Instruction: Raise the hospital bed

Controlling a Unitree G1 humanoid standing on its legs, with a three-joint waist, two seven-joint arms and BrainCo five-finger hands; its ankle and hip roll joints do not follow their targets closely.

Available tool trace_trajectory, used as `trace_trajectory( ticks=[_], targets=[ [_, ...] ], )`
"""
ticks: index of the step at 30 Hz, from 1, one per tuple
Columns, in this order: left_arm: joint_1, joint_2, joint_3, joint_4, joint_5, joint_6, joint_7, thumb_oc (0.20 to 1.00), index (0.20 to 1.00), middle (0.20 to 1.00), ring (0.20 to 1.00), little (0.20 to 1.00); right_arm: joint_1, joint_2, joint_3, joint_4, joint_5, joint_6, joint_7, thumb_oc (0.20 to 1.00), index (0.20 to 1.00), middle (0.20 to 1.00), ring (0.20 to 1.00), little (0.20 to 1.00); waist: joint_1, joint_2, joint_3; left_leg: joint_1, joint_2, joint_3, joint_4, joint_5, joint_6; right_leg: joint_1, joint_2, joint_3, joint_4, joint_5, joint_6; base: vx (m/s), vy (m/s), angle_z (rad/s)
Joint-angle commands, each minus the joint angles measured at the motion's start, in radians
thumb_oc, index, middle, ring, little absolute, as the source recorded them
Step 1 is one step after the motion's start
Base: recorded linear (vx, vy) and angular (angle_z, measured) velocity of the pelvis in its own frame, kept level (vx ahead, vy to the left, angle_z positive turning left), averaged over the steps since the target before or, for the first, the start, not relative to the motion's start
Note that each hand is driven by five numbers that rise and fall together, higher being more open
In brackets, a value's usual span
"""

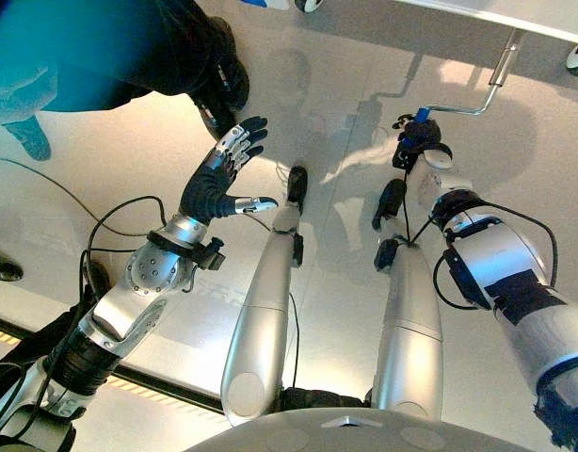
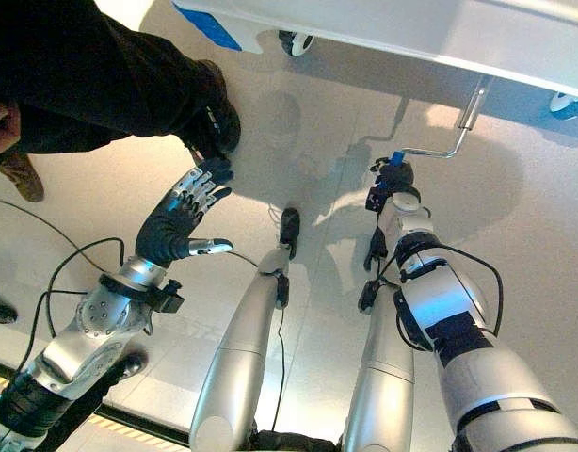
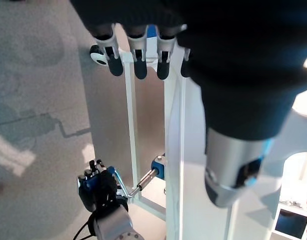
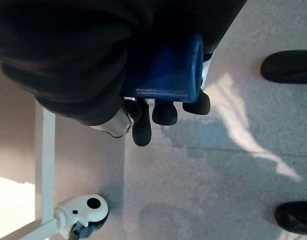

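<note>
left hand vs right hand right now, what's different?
The right hand is curled round the blue crank handle of the hospital bed; the left hand holds nothing.
The right hand's fingers are bent shut; the left hand's fingers are straight and spread, thumb apart.
The right hand sits low at the bed's crank; the left hand hovers in the air, away from the bed, near a person's dark shoe.
Both have dark ribbed covers and silver, dark-tipped fingers.

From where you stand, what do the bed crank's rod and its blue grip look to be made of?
The crank rod looks like bare metal: thin, silver, glossy, with a crisp bend. The blue grip seems to be smooth moulded plastic or firm rubber, going by its even colour and soft sheen; I can't settle which. The right hand has its fingers curled round it. The left hand is raised, open.
</note>
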Motion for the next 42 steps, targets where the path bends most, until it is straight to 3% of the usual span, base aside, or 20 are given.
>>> trace_trajectory(
  ticks=[1,19,27,30,35,42],
  targets=[
    [-0.008,-0.06,-0.015,-0.055,-0.012,-0.057,-0.028,1.0,1.0,1.0,1.0,1.0,-0.037,-0.153,-0.021,0.001,-0.026,-0.031,-0.027,0.2,0.2,0.2,0.2,0.2,-0.018,0.109,-0.024,0.011,-0.022,0.037,0.057,-0.092,0.039,0.027,0.001,0.059,0.008,-0.028,0.071,0.0,0.0,0.0],
    [0.01,-0.01,-0.024,-0.07,-0.054,-0.046,-0.067,1.0,1.0,1.0,1.0,1.0,0.181,-0.384,-0.17,0.05,-0.042,-0.029,-0.083,0.2,0.2,0.2,0.2,0.2,-0.081,0.13,-0.024,-0.011,0.0,0.075,0.06,-0.089,0.029,-0.05,0.018,0.104,0.068,-0.047,0.064,0.0,-0.02,-0.03],
    [0.017,-0.007,-0.029,-0.072,-0.058,-0.04,-0.08,1.0,1.0,1.0,1.0,1.0,0.218,-0.448,-0.192,0.032,-0.023,-0.056,-0.089,0.2,0.2,0.2,0.2,0.2,-0.113,0.111,-0.024,-0.006,0.018,0.09,0.059,-0.089,0.024,-0.063,0.035,0.111,0.081,-0.054,0.058,0.0,-0.035,-0.05],
    [0.029,-0.014,-0.027,-0.072,-0.058,-0.04,-0.087,1.0,1.0,1.0,1.0,1.0,0.243,-0.458,-0.197,-0.026,0.01,-0.096,-0.085,0.2,0.2,0.2,0.2,0.2,-0.128,0.09,-0.024,0.001,0.026,0.093,0.053,-0.09,0.022,-0.061,0.042,0.109,0.075,-0.051,0.058,0.01,-0.03,-0.04],
    [0.074,-0.015,0.013,-0.079,-0.049,-0.038,-0.081,1.0,1.0,1.0,1.0,1.0,0.38,-0.451,-0.241,-0.259,0.071,-0.206,-0.088,0.2,0.2,0.2,0.2,0.2,-0.169,0.042,-0.024,0.014,0.034,0.091,0.04,-0.087,0.014,-0.044,0.055,0.102,0.055,-0.044,0.058,0.0,-0.031,-0.05],
    [0.182,-0.002,0.125,-0.103,-0.042,-0.038,-0.069,1.0,1.0,1.0,1.0,1.0,0.729,-0.342,-0.371,-0.963,0.092,-0.394,-0.068,0.2,0.2,0.2,0.2,0.2,-0.222,-0.026,-0.024,0.021,0.037,0.08,0.016,-0.08,0.011,-0.03,0.062,0.093,0.025,-0.03,0.062,0.0,-0.029,-0.09]
  ],
)
